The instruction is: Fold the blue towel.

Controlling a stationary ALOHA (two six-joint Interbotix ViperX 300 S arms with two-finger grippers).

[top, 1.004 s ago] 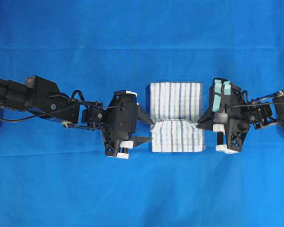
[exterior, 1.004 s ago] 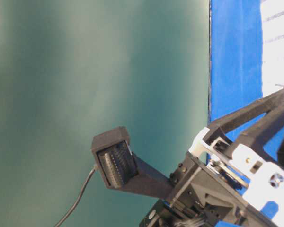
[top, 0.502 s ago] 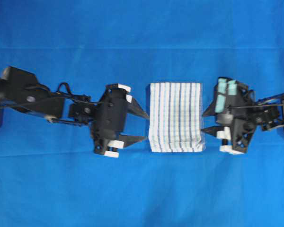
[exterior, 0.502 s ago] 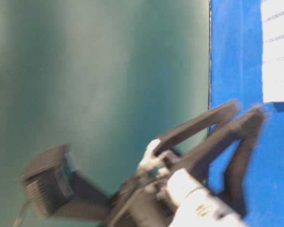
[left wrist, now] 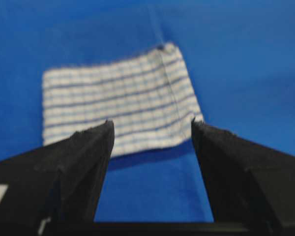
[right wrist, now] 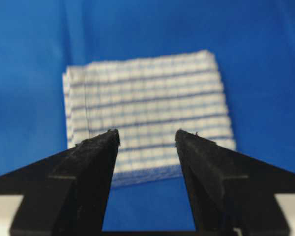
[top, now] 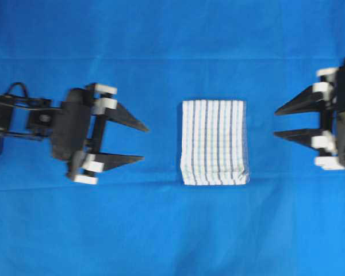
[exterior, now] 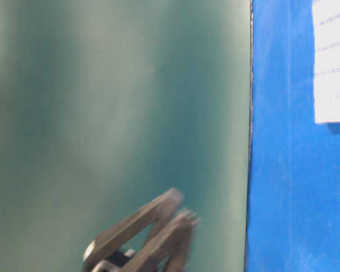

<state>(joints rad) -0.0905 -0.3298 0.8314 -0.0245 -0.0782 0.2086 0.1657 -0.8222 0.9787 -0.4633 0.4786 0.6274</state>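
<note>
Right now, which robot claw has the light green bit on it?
The right gripper, at the picture's right edge, has a pale green patch. The left gripper is only black and white.

Left end effector point(top: 139, 141) sits left of centre, jaws spread wide, empty, tips pointing right. Right end effector point(top: 279, 122) is at the far right edge, jaws also apart, empty, tips pointing left. Both arms roughly level.

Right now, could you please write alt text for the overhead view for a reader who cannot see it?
A folded blue towel, white with thin blue stripes, lies flat in the middle of a solid blue table covering. The left gripper and the right gripper flank it, clear of the cloth, jaws open and empty, pointing inward at it.
</note>
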